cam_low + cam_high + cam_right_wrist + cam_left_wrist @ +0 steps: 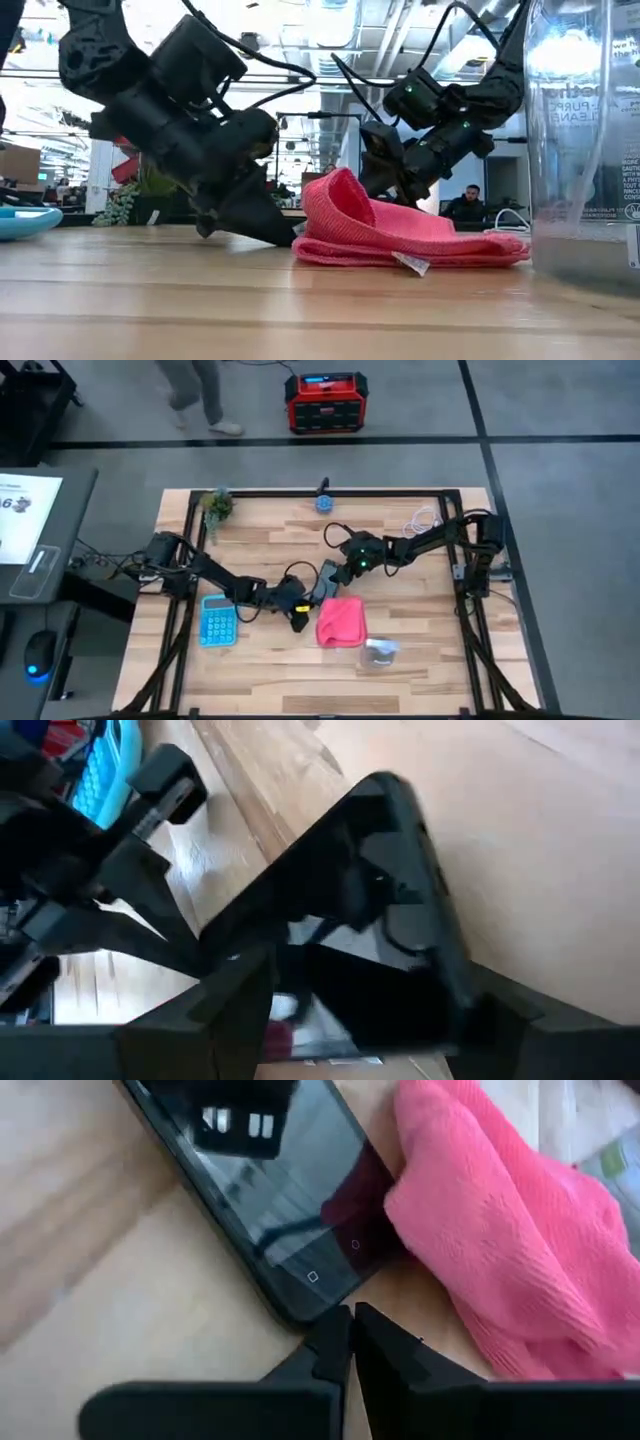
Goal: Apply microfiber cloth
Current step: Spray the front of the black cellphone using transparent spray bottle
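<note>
The microfiber cloth is lying folded on the desk, the closed, empty left gripper pointing down beside it at nine o'clock. The high view and the wrist views are showing the black phone: its end is lying against the cloth, while the right gripper at twelve o'clock is clamping its far end.

The high view looks straight down from well above, taking in the whole wooden surface, both arms and a strip of floor. The low view sits at surface height, facing level across the wood into the room, very near the pink cloth, which fills its middle. The left wrist view looks past the left arm's own jaws, close in, at the black phone just ahead of them with the cloth beside it. The right wrist view looks closely past the right arm's jaws at the same phone. All four views share the phone-and-cloth area.
</note>
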Controlling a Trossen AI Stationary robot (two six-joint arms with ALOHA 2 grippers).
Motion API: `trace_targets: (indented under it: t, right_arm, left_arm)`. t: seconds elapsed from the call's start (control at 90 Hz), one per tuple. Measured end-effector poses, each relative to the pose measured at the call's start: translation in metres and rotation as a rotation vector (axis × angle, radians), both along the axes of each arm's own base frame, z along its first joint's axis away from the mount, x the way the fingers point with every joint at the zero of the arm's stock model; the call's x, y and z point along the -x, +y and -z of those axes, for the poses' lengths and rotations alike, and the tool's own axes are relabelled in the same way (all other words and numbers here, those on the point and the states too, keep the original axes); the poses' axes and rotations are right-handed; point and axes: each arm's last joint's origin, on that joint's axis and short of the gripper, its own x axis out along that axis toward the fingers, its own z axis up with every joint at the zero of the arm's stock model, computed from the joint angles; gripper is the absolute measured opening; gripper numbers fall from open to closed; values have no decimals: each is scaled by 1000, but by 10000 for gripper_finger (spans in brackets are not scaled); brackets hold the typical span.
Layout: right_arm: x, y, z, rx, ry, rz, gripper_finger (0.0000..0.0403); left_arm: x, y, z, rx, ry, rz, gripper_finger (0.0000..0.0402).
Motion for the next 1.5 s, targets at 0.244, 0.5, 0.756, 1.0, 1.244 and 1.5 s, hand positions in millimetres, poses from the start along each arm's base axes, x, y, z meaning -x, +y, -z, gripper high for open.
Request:
trace_targets:
  t: [0.244,0.5,0.756,1.0,1.244,1.5]
  right_arm:
    - [-2,1,-8,11,-64,-33,122]
    - [8,-3,-52,193,-150,-54,19]
    - [39,12,-105,348,-146,-156,14]
    - [45,33,-129,431,-256,-264,16]
    - [39,46,-129,469,-249,-340,16]
    - [35,54,-137,484,-261,-376,16]
  left_arm:
    - [-4,1,-8,-22,-26,2,0]
    - [21,0,-42,-111,116,-23,0]
    - [24,-13,-87,-184,-99,49,2]
    - [9,-3,-99,-255,-271,73,83]
    - [-8,5,-91,-188,-419,135,184]
    - [-32,1,-85,-185,-449,172,176]
